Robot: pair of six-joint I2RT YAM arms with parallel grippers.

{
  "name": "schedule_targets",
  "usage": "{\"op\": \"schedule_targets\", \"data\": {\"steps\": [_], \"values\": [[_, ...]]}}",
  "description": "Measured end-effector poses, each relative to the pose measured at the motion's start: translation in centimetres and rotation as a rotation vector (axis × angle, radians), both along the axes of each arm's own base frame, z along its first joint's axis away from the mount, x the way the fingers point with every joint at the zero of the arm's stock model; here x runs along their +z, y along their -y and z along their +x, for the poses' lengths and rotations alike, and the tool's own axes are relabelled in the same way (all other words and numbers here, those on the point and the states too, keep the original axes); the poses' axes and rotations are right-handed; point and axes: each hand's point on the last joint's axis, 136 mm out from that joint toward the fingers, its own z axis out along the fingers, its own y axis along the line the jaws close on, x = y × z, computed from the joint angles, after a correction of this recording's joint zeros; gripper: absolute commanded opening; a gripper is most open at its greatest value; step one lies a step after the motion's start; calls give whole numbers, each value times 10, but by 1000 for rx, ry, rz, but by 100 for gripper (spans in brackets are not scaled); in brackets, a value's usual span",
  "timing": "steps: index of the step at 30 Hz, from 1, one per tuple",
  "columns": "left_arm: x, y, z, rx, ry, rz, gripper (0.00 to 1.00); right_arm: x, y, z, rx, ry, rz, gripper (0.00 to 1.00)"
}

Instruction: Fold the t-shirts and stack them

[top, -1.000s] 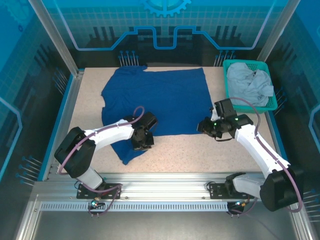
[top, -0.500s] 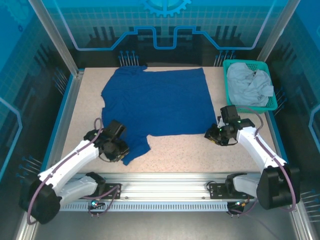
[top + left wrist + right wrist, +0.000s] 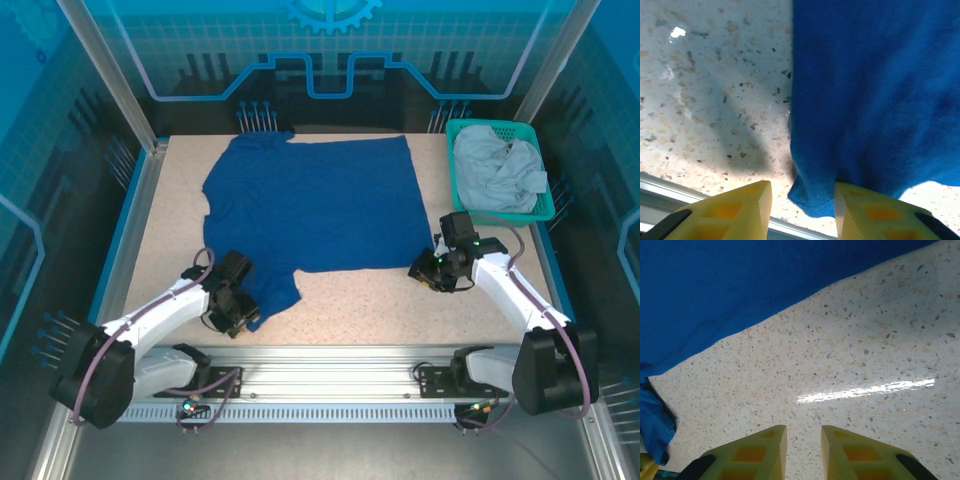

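Observation:
A royal blue t-shirt (image 3: 315, 205) lies spread flat across the middle of the table, with no print showing. Its near-left sleeve (image 3: 270, 295) reaches toward the front edge. My left gripper (image 3: 243, 315) is open at that sleeve's tip. In the left wrist view the tip (image 3: 812, 197) hangs between the yellow fingers (image 3: 742, 210), unclamped. My right gripper (image 3: 420, 271) is open just off the shirt's near-right corner, and over bare tabletop (image 3: 803, 440) in its wrist view, with the blue hem (image 3: 740, 285) beyond. The light grey t-shirt (image 3: 498, 168) sits crumpled in the basket.
A teal mesh basket (image 3: 540, 212) stands at the right edge of the table. The metal front rail (image 3: 330, 375) runs just on the near side of the left gripper. Bare speckled tabletop (image 3: 360, 305) lies between the two grippers.
My left arm drew back toward the near left, from the sleeve's inner part to its tip. My right gripper slid right, off the hem, then held still.

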Motion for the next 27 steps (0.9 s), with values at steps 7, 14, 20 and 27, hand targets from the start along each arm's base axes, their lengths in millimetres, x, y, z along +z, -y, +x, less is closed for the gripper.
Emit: {"op": "schedule_targets", "data": {"steps": [7, 14, 20, 27], "values": [[-8, -2, 3, -35, -35, 35, 8, -4, 0, 0, 0, -15, -3, 24], [3, -15, 7, -53, -7, 109, 3, -7, 5, 0, -13, -25, -22, 25], [8, -24, -1, -45, -18, 144, 0, -10, 33, 7, -108, -23, -80, 37], [29, -48, -7, 30, 50, 230, 0, -22, 60, 19, -206, -51, -147, 36]]}}
